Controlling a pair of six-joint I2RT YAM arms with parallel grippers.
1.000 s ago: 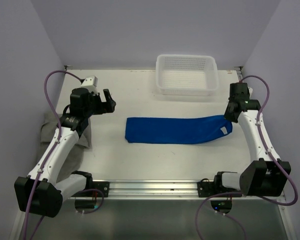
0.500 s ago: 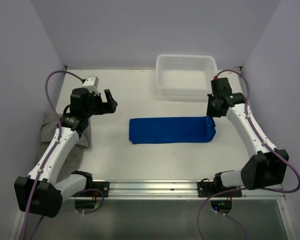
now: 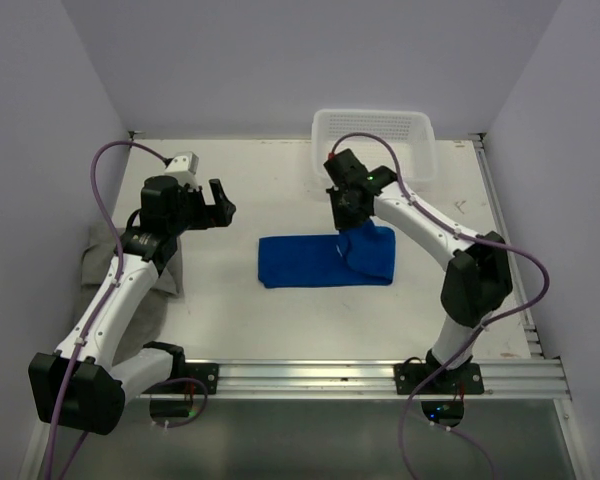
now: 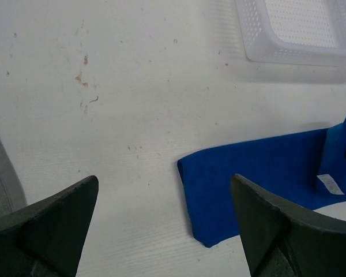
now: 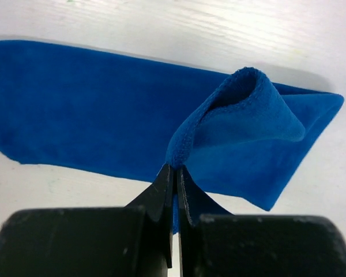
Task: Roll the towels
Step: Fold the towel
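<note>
The blue towel (image 3: 300, 262) lies as a long strip in the middle of the table. Its right end is lifted and folded back over itself. My right gripper (image 3: 346, 222) is shut on that end's hem and holds it above the strip; in the right wrist view the jaws (image 5: 174, 168) pinch the curled edge of the blue towel (image 5: 92, 109). My left gripper (image 3: 220, 203) hovers open to the left of the towel and holds nothing. From the left wrist the open gripper (image 4: 164, 179) frames the blue towel's (image 4: 259, 173) left end. The grey towel (image 3: 98, 262) lies crumpled under the left arm.
A white perforated basket (image 3: 420, 150) stands at the back of the table, just behind my right gripper; its corner (image 4: 294, 55) shows in the left wrist view. A small white tag (image 4: 330, 183) sits on the lifted blue end. Walls close in on both sides.
My right gripper has swept left from the table's right side, carrying the towel's right end over the strip, so the strip now looks shorter. The left arm has stayed put.
</note>
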